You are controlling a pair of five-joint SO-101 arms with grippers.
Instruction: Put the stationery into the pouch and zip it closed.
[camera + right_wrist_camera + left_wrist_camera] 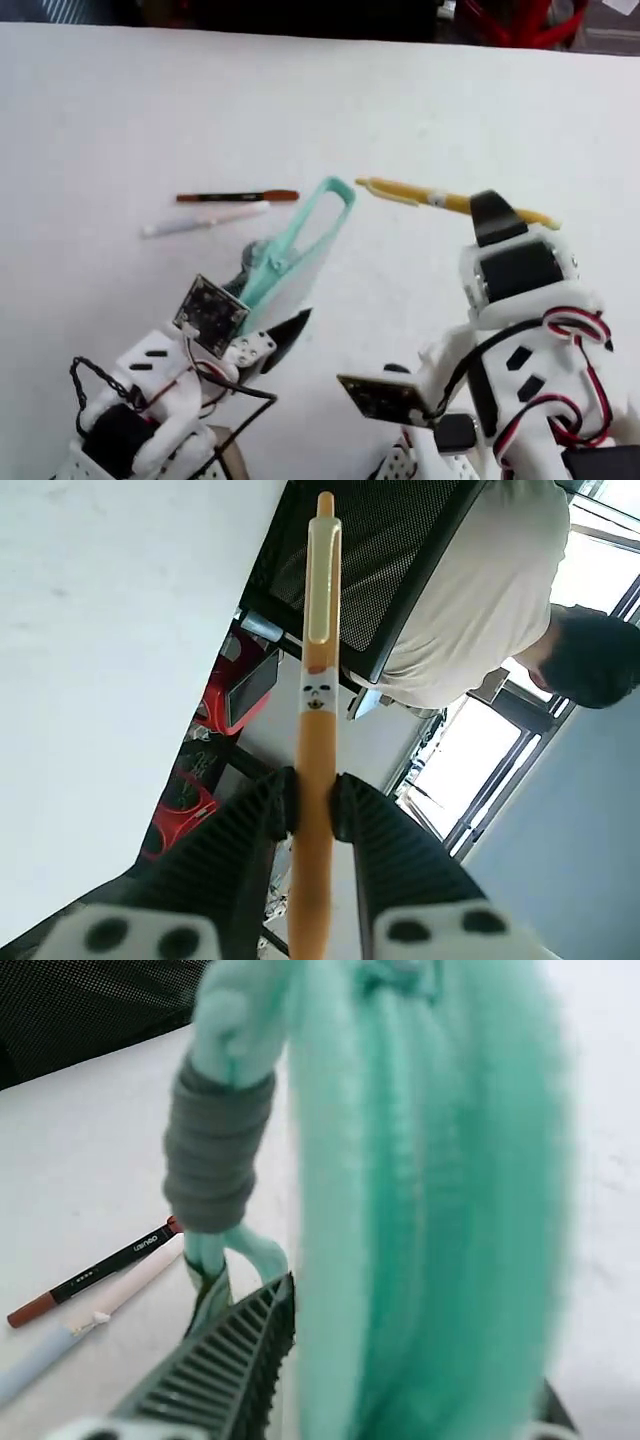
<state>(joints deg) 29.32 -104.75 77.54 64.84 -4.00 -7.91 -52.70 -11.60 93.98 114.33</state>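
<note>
Right wrist view: ribbed right gripper point(313, 788) clamps slim yellow pen point(320, 630); left wrist view: left gripper grips soft mint pouch point(430, 1160).

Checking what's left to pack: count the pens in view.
3. A yellow plastic pen sits in the right gripper; a black pen with brown cap and a pale white pen lie side by side on the table. The mint-green pouch may hide others.
</note>
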